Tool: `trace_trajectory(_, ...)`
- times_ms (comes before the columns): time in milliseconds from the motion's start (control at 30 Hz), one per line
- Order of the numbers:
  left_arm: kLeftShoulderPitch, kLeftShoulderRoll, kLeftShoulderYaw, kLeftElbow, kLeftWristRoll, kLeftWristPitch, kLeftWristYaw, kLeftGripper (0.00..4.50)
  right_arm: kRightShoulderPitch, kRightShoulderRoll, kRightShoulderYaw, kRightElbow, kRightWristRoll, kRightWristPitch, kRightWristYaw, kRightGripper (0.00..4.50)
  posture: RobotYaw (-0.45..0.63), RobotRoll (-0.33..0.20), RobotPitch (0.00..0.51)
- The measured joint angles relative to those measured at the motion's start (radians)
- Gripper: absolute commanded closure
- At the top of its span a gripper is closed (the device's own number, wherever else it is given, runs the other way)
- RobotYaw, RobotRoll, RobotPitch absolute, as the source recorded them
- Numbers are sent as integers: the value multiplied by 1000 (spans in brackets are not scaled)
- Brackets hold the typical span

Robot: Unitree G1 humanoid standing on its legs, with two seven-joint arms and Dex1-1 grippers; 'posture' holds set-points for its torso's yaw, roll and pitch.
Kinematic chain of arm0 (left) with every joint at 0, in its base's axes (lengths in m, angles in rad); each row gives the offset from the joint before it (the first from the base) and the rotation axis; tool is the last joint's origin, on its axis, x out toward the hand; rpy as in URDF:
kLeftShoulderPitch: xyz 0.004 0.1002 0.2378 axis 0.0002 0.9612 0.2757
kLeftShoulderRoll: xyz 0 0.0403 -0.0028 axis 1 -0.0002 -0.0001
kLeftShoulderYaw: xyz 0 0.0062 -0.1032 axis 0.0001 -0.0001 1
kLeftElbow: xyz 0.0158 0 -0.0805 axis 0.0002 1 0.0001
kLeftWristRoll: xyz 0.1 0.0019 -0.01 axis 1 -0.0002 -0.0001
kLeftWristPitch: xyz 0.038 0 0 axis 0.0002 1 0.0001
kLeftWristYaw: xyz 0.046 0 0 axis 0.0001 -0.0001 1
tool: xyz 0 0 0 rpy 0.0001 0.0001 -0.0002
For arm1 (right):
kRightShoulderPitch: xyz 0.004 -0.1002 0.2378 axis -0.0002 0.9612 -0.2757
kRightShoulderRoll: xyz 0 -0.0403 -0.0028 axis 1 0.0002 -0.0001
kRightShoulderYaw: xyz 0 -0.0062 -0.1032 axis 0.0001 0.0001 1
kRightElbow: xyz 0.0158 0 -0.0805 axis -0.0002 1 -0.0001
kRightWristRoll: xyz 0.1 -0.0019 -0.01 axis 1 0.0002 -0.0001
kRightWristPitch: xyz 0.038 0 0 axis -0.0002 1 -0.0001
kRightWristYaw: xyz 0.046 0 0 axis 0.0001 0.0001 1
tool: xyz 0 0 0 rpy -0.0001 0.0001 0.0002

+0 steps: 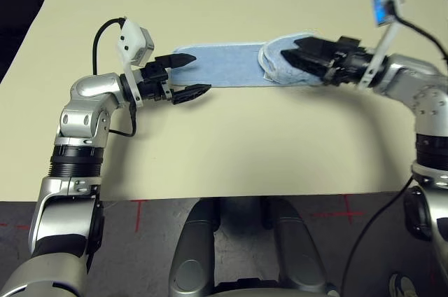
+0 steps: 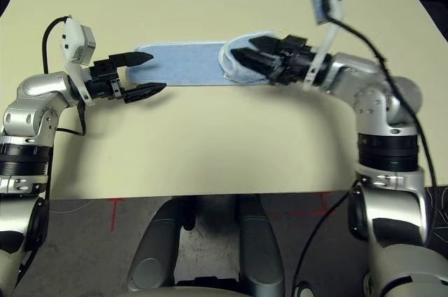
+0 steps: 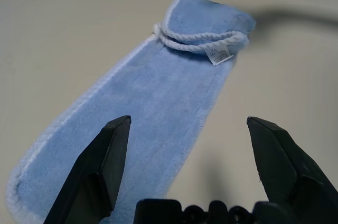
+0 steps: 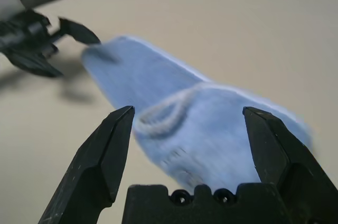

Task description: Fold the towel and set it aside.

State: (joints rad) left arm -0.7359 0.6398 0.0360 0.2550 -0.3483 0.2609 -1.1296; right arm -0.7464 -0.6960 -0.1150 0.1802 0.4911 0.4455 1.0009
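Standing wide apart, the two black fingers of the left gripper (image 1: 183, 77) were seen at the left-centre of the head view, with nothing held between them; one fingertip overlapped the towel's left end and the other lay just off its near edge. The right gripper (image 2: 243, 59) was likewise found spread open and empty, its fingers poised over the folded right end of the towel, and whether they touched the cloth could not be told.

Between the two grippers the towel (image 1: 224, 64) was laid out as a long, narrow light-blue strip across the upper middle of the frame. Its left end was rounded and trimmed in white. At its right end a flap was seen doubled back over the strip, with white edging looped on top and a small white label (image 3: 220, 55) at the fold. The long edges ran nearly straight, the near one almost level.

Around the strip the cream table (image 1: 231, 143) was bare: a broad open band toward the bottom of the frame up to the table's near edge, and further clear surface toward the top of the frame.
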Motion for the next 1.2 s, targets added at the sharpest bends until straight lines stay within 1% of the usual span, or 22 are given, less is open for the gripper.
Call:
trace_trajectory(100,-10,0,-2,2,1,0,0,0,-4,5,28,152,-75,-219,106,31,-39,0,310)
trace_trajectory(233,-13,-2,-2,4,2,0,7,0,-63,47,41,332,-114,-415,227,31,-7,0,312)
trace_trajectory(333,-3,-1,1,-5,1,4,25,0,-100,67,62,443,-132,-523,318,31,22,0,313)
trace_trajectory(467,41,-1,10,-52,0,34,87,0,-149,84,64,583,-153,-647,423,31,36,0,314)
trace_trajectory(600,60,17,39,-96,-1,124,170,0,-182,97,64,656,-174,-717,470,31,44,0,314)
trace_trajectory(700,44,58,45,-115,1,239,231,0,-188,117,64,680,-185,-748,487,31,50,0,318)
trace_trajectory(800,3,70,59,-131,-13,357,272,0,-190,136,63,684,-189,-754,486,31,50,0,320)
trace_trajectory(967,-63,73,112,-169,-119,708,338,0,-193,159,63,668,-189,-750,480,31,48,0,323)
trace_trajectory(1100,-107,97,123,-152,-156,1003,396,0,-193,160,62,650,-189,-741,472,31,52,0,329)
trace_trajectory(1200,-169,95,182,-118,-180,1147,432,0,-193,161,62,644,-189,-735,470,31,54,0,331)
